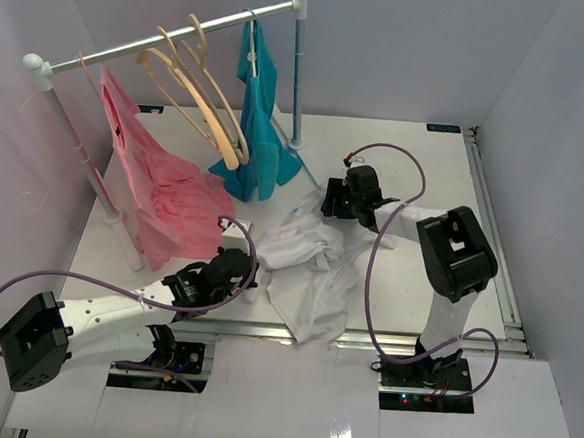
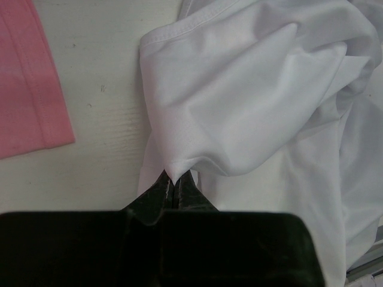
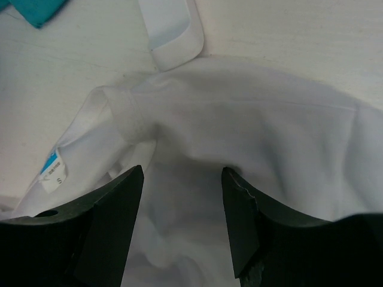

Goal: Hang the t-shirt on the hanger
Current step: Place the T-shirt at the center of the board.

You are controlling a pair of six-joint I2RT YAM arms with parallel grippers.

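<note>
The white t-shirt [image 1: 308,270] lies crumpled on the table's front middle, one edge hanging over the near edge. My left gripper [image 1: 246,268] is shut on a pinch of its cloth [image 2: 175,170] at the shirt's left side. My right gripper [image 1: 330,204] is open, its fingers [image 3: 122,203] spread just above the shirt's collar area [image 3: 197,131], where a size label [image 3: 55,173] shows. Two beige wooden hangers [image 1: 205,98] hang on the rail, apart from both grippers.
A white clothes rail [image 1: 175,32] stands at the back left on two posts. A pink garment [image 1: 159,190] on a thin pink hanger and a teal-blue garment [image 1: 258,126] hang from it. The pink cloth [image 2: 27,84] lies close to my left gripper.
</note>
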